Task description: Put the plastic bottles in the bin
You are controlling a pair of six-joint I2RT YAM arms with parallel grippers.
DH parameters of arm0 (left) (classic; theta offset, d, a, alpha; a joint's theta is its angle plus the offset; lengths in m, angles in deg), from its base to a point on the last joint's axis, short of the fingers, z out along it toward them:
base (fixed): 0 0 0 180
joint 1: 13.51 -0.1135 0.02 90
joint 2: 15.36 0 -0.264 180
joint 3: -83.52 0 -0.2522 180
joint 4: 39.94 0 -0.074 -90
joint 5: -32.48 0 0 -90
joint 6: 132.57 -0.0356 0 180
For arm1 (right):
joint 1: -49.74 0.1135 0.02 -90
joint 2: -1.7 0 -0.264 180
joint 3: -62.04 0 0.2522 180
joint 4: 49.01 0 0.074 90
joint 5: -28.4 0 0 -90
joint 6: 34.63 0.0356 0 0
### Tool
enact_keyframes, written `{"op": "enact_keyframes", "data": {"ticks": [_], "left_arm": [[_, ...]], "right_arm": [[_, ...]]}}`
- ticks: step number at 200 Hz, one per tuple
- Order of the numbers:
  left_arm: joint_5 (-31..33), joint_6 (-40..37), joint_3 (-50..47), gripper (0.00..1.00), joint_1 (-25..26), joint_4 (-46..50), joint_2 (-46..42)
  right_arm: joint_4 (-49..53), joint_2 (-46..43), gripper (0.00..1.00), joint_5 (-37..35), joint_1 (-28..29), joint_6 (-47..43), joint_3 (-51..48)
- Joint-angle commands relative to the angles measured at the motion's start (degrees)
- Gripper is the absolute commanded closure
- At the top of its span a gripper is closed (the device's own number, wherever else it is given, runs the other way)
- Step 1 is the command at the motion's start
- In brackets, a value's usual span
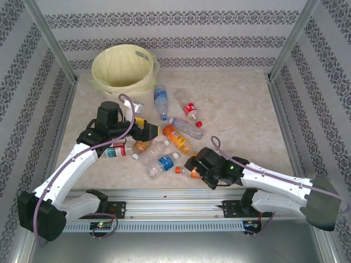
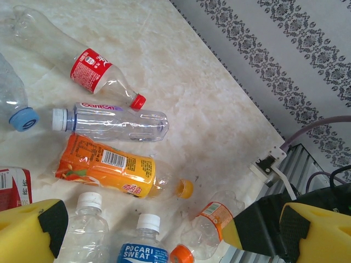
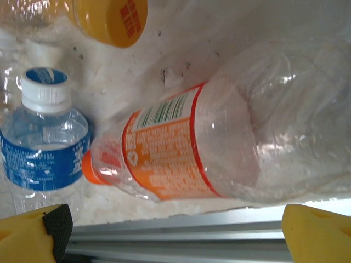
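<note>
Top view first: the bin (image 1: 101, 66) stands upright at about 11 o'clock on the table (image 1: 241, 109), and the pale yellow bag (image 1: 123, 71) lining it is what shows inside. The plastic bottles (image 1: 164, 161) are all lying loose on the tabletop in a pile around the middle, spreading out from the bin toward 5 o'clock.

The left gripper (image 1: 149, 129) is at roughly 9 o'clock of that pile with its fingers spread wide and nothing between them. On its wrist cam the yellow fingers (image 2: 27, 233) sit in the bottom corners. In the gap between them, down at 6 o'clock, are a white-capped clear bottle (image 2: 88, 230) and the Pocari Sweat bottle (image 2: 143, 249). The orange juice bottle (image 2: 107, 170) lies just above those, the clear grooved bottle (image 2: 115, 120) above that, and the red-label bottle (image 2: 90, 68) is at 11 o'clock. None of them touches a finger as far as the frame shows.

The right gripper (image 1: 198, 167) is at 5 o'clock of the pile, by the table's near edge, also wide open and not gripping anything. Its wrist cam has the orange-capped bottle (image 3: 181, 148) on its side, spanning the gap between the fingers (image 3: 315, 235), cap pointing to 9 o'clock, right next to the metal rail (image 3: 175, 233). A blue-label bottle (image 3: 44, 153) sits at its 9 o'clock.
</note>
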Motion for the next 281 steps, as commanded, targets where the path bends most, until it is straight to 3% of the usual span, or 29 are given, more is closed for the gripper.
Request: {"op": "enact_keyframes", "data": {"ticks": [1,34,92,167,240,281], "left_arm": [[-1.35,-1.35,-0.55,0.00,0.49,-2.45,-0.02],[-1.23,-1.06,-0.88,0.00,0.53,-2.55,0.51],[-1.31,-1.07,-0.93,0.00,0.57,-2.57,1.46],[-1.83,-1.15,-1.06,0.00,0.80,-2.52,1.88],[-2.15,-1.24,-0.90,0.00,1.45,-2.49,2.46],[-1.62,-1.27,-0.01,0.00,2.64,-0.97,2.39]], "right_arm": [[-4.09,0.35,0.02,-5.10,0.62,5.18,-1.97],[-10.74,0.05,0.02,-9.79,0.57,10.77,-6.65],[-14.12,2.54,0.04,-14.45,-1.82,11.58,-7.46],[-15.51,6.62,0.26,-15.77,-2.59,10.93,-6.50],[-15.13,5.33,0.35,-16.57,-3.01,9.84,-7.37],[-11.45,1.72,0.45,-17.91,-3.41,6.35,-6.77]]}}
